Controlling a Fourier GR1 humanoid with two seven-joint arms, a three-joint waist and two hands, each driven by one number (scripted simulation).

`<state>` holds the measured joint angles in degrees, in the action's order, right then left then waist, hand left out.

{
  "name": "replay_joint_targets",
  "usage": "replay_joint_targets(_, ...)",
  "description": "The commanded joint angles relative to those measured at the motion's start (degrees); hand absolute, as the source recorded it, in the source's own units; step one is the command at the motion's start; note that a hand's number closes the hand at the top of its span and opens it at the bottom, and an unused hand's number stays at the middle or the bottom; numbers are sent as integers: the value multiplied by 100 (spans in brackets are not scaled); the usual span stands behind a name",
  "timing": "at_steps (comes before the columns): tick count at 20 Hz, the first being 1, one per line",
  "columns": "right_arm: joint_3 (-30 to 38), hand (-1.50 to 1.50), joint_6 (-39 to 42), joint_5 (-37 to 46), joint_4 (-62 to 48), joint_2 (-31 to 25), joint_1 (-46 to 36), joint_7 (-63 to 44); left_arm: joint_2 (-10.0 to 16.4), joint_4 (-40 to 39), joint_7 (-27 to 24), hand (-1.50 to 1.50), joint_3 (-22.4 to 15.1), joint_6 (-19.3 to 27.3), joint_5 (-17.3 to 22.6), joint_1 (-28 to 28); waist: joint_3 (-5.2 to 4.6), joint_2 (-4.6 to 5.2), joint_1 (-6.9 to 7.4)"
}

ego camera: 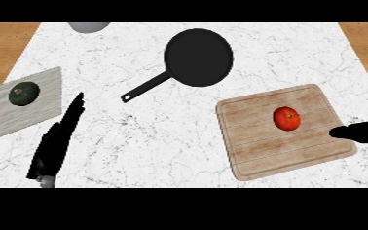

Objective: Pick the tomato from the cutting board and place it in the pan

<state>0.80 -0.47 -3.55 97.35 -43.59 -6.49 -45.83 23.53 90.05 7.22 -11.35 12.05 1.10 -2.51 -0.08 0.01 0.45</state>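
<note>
Tomato (286, 118) sits on the wooden cutting board (259, 146), at four o'clock from the black pan (199, 57). At the tomato's three o'clock the right hand (352, 131) shows, apart from it; released or clenched, I cannot tell. The left hand (61, 136) rests released and straight at the pan's eight o'clock.

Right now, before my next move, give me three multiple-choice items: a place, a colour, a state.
1. What colour is the pan? A black; B red; C white.
2. Where is the tomato? A in the pan; B on the wooden cutting board; C on a plate.
3. How is the left hand? A curled round the tomato; B fingers straight, holding nothing; C inside the pan.
Key: 1A, pan and handle are black; 2B, it sits on the wood; 3B, straight fingers with nothing in them.
</note>
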Motion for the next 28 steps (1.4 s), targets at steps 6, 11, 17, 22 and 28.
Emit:
replay_joint_targets(6, -521, -150, 897, -128, -655, 271, -1604, -1607, 34, 278, 19, 0, 173, -308, -11, -256, 4, 2, 62)
replay_joint_targets(11, -908, -150, 1369, -93, -1393, 566, -1938, -1453, -317, -171, -130, 0, 111, -134, -267, 102, 5, 23, 45)
replay_joint_targets(17, -1193, -150, 2024, -270, -2071, 460, -2375, -1765, -87, 211, -13, 0, 291, -353, -141, -210, 6, 16, 102)
replay_joint_targets(22, -1464, -150, 2276, -451, -2367, 509, -2805, -2227, -226, 155, 206, 0, 296, -320, -209, 93, 3, 9, 40)
replay_joint_targets(28, -1799, -150, 1992, -385, -2506, 1107, -3055, -2531, -239, -69, -12, 0, 473, -390, -256, 69, 3, 6, 26)
